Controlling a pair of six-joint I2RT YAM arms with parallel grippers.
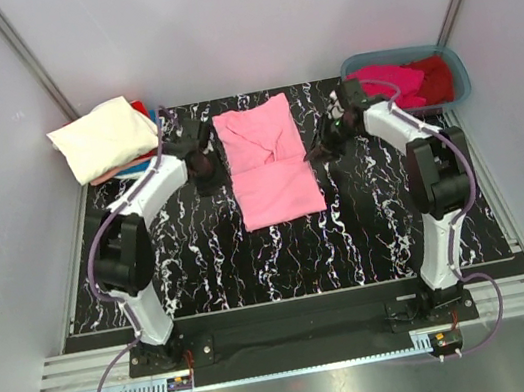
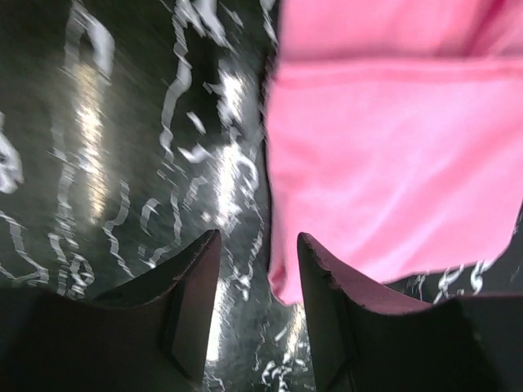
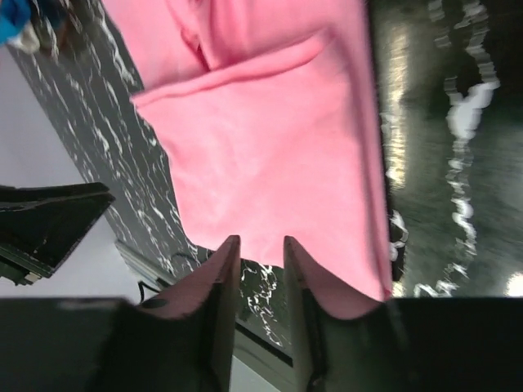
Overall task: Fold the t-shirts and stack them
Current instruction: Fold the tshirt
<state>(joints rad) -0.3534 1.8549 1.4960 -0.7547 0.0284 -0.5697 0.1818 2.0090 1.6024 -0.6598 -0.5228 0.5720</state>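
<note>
Top view was bright, evenly lit, sharp. Both wrist views were motion-blurred. Glare streaked tabletop (image 2: 90, 155) at 9 o'clock in left wrist view.

Matt cloth, glossy marbling, plastic, bare metal.
Light pink t-shirt (image 1: 268, 159) is showing as matt, smooth knit cloth, creasing softly at its folds. Table (image 1: 204, 267) under it is gleaming: black with white marbling, glossy, throwing back light. Left of the shirt, cream-white t-shirt (image 1: 105, 137) is reading as matt cloth too. Right of it, tub (image 1: 460, 76) is looking like smooth grey-blue plastic. On its near side, rail (image 1: 523, 292) is glinting as ribbed bare metal.
</note>
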